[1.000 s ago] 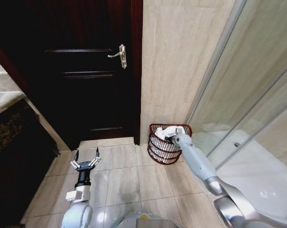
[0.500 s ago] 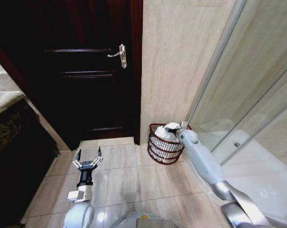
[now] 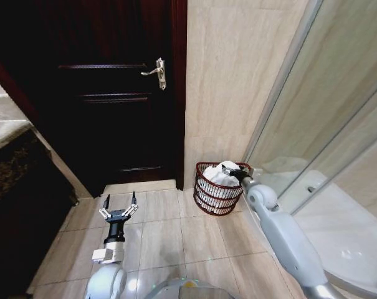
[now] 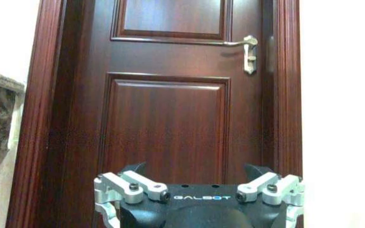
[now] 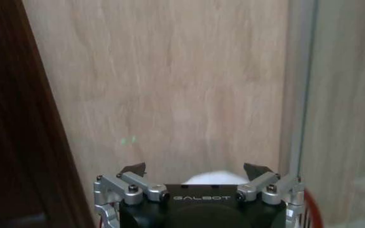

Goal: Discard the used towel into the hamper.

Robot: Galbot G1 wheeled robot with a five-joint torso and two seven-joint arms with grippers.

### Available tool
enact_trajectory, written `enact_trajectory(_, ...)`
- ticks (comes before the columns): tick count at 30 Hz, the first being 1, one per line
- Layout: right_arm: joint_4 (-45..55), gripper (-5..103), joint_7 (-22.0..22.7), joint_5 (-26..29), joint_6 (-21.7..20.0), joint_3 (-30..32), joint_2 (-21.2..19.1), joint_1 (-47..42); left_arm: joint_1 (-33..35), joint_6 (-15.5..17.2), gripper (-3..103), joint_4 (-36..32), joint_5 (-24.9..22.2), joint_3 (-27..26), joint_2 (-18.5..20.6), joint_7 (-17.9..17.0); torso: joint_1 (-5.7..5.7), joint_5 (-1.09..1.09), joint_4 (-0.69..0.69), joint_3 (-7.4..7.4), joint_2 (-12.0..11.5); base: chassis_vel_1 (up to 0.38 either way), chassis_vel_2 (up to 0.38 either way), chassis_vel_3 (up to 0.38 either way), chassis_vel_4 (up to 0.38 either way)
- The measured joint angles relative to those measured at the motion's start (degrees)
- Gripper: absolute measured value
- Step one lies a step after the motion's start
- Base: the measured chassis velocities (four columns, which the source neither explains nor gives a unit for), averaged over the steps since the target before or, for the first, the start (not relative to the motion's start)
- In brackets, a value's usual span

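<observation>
**Towel in hamper, right gripper above rim**

Bathroom corner: beige tiled floor [image 3: 163, 230], dark wooden door [image 3: 113, 93] with a metal lever handle [image 3: 156, 71], beige wall [image 3: 229, 81], glass shower screen [image 3: 325, 124].

Landmark: the hamper [image 3: 215, 194], on the floor against the wall, between door frame and shower screen.

- White towel [image 3: 222, 175] bunched inside the hamper, heaped up to rim level.
- Right gripper [image 3: 236, 174] just above the hamper's rim on the shower side, close to the towel. Right wrist view: fingers [image 5: 133, 169] spread apart, nothing between them (a bit of white shows beyond the gripper body).
- Left gripper [image 3: 119, 209] well away from the hamper, low over the floor before the door, fingers splayed wide, empty.
</observation>
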Motion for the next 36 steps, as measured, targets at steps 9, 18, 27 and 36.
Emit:
enact_trajectory(9,7.3,100,-3.6,-17.9,18.7,7.8,5.8,-15.2,-0.6,-0.2,100,0.3,-1.3,0.4,-0.1,0.0,0.0,-0.01,-0.01,0.0,0.0,0.0,0.0,0.0,0.0)
enact_trajectory(18,13.7,100,-6.5,-23.7,22.5,11.7,10.7,-26.6,-1.0,-0.8,100,1.7,-1.8,1.9,0.3,1.0,-0.01,-0.02,0.0,0.0,0.0,0.0,0.0,0.0,0.0)
enact_trajectory(27,14.7,100,-6.1,-23.7,21.7,11.0,11.5,-26.8,-1.8,0.4,100,1.4,-1.8,1.9,1.2,1.0,-0.01,-0.02,0.0,0.0,0.0,-0.021,0.031,0.028,-0.024)
enact_trajectory(36,14.1,100,-5.9,-24.1,20.2,10.8,11.6,-26.0,-2.0,0.2,100,1.6,-1.8,1.5,1.5,1.0,0.01,-0.01,-0.01,0.02,0.0,-0.08,0.079,0.08,-0.076)
